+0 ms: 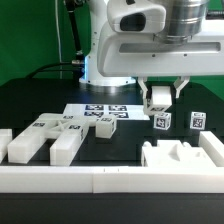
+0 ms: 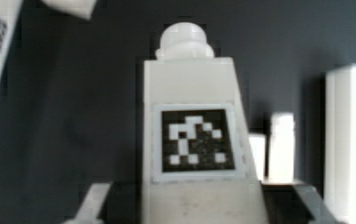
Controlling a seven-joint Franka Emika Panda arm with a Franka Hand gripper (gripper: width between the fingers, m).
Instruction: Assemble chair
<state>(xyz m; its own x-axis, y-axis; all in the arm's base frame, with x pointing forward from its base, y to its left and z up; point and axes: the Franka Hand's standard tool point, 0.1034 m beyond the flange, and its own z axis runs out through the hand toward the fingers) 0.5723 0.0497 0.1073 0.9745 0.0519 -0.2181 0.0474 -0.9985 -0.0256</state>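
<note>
End effector (image 1: 163, 93) grips one bar (image 2: 196, 95)

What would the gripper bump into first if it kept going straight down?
The gripper, clamped on a white chair piece, points down. A small tagged block sits just below it, so the piece would probably hit that first. Depth is unclear; it might miss and meet the black table.

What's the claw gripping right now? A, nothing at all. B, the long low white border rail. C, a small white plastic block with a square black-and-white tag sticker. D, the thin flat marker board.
C: the claw is shut on the small white plastic block with a square black-and-white tag sticker, which the wrist view shows clamped in it.
</note>
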